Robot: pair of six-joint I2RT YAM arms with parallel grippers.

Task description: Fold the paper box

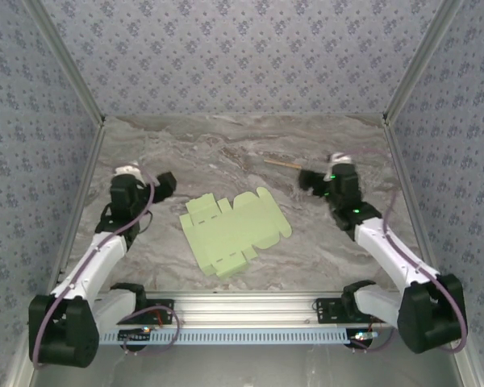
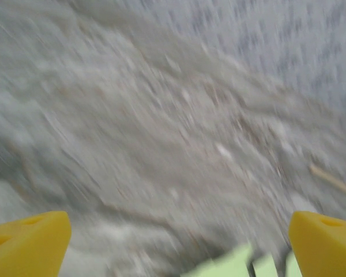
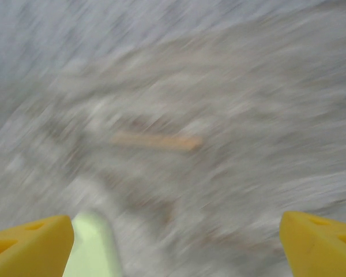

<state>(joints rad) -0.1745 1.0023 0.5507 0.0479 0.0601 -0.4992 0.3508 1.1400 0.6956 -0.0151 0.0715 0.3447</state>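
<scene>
The paper box (image 1: 234, 230) lies as a flat pale green die-cut sheet with tabs on the marble table, midway between the two arms. My left gripper (image 1: 163, 184) hovers to the sheet's left, apart from it, jaws wide open and empty. The left wrist view is blurred; its yellow fingertips (image 2: 26, 242) stand far apart, with a corner of the paper box (image 2: 236, 266) at the bottom edge. My right gripper (image 1: 308, 179) hangs to the sheet's right, open and empty. Between its yellow fingertips (image 3: 29, 245), a tab of the paper box (image 3: 92, 248) shows at lower left.
A thin tan wooden stick (image 1: 283, 164) lies on the table behind the sheet, close to the right gripper, and appears blurred as the stick (image 3: 155, 141) in the right wrist view. Patterned walls (image 1: 242, 48) enclose the marble table (image 1: 226, 153) on three sides.
</scene>
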